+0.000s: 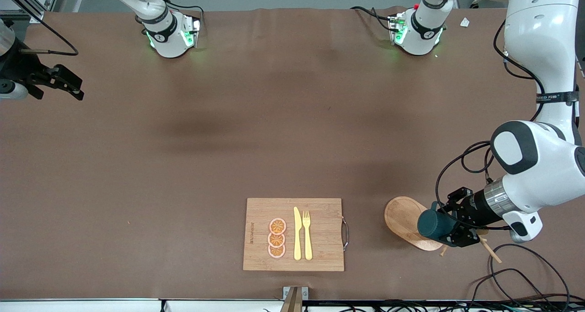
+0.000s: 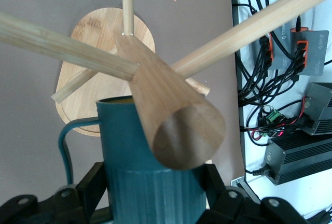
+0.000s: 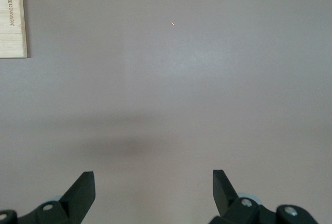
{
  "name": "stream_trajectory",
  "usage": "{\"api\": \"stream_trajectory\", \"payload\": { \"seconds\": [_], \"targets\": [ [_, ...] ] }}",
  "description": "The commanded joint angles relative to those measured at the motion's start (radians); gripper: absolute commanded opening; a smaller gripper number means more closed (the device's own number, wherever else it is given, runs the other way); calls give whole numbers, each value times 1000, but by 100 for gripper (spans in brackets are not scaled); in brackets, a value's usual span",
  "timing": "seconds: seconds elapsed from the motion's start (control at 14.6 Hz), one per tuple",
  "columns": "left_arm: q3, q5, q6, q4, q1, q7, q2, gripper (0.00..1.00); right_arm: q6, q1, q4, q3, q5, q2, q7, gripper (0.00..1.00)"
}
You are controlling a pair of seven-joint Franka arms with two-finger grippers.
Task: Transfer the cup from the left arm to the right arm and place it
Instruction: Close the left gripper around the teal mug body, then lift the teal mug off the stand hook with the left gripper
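Note:
The dark teal ribbed cup [image 1: 432, 224] [image 2: 150, 182] is beside a wooden peg stand at the left arm's end of the table, over the stand's oval base [image 1: 402, 218] [image 2: 83, 89]. My left gripper [image 1: 447, 226] [image 2: 154, 187] is shut on the cup's ribbed body, one finger on each side. The cup's yellowish rim points toward the base, and its loop handle [image 2: 65, 141] sticks out sideways. The stand's thick post [image 2: 171, 115] and thin pegs cross in front of the cup. My right gripper [image 1: 68, 86] [image 3: 153, 187] waits open over bare table at the right arm's end.
A bamboo cutting board [image 1: 320, 252] [image 3: 13, 16] lies near the front edge. It carries a yellow knife [image 1: 297, 234], a yellow fork [image 1: 307, 234] and three orange slices [image 1: 277, 238]. Black cables [image 1: 516, 275] trail by the stand at the table's edge.

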Motion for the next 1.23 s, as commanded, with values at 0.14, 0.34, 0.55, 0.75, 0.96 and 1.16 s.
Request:
{"api": "stream_trajectory", "payload": {
  "seconds": [0.14,0.34,0.55,0.75,0.96,1.16],
  "targets": [
    [-4,-8,-22,21,4,-10,18,58,-10,-12,-2,4,16,-16,-19,100],
    [-9,-7,-71,21,5,-5,-5,58,-8,-12,-2,4,16,-16,-19,100],
    [-9,-2,-130,23,7,1,-31,58,-8,-12,-2,4,16,-16,-19,100],
    [-1,4,-177,24,8,4,-50,58,-8,-12,-2,4,16,-16,-19,100],
    [-9,2,-197,42,30,12,-56,58,-8,-12,-2,4,16,-16,-19,100],
    [-12,4,-203,42,22,12,-82,58,-8,-12,-2,4,16,-16,-19,100]
  ]
}}
